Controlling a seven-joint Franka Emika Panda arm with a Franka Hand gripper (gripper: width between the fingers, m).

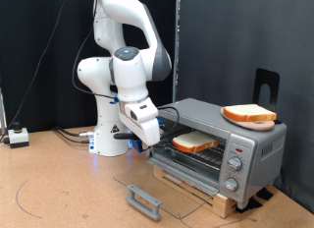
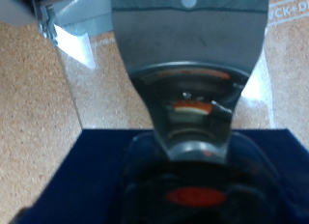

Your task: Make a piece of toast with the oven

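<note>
The silver oven (image 1: 214, 116) stands at the exterior view's right with its glass door (image 1: 167, 185) folded down flat and the grey bar handle (image 1: 144, 200) at the front. One piece of toast (image 1: 196, 142) lies on the wire rack inside. A second, similar slice (image 1: 249, 114) lies on a pale plate (image 1: 263, 125) on top of the oven. My gripper (image 1: 149, 141) hangs just outside the oven's opening, at the exterior view's left of the slice on the rack and above the door. A spatula is held between its fingers. The wrist view is blurred and shows only a small bit of toast.
The oven sits on a wooden board (image 1: 228, 200) on a brown table. Two knobs (image 1: 235, 162) run down its front right. A black stand (image 1: 267, 85) rises behind it. A small box with cables (image 1: 17, 137) lies at the far left. The wrist view shows a grey surface (image 2: 188, 31) and a dark blue patch (image 2: 97, 176).
</note>
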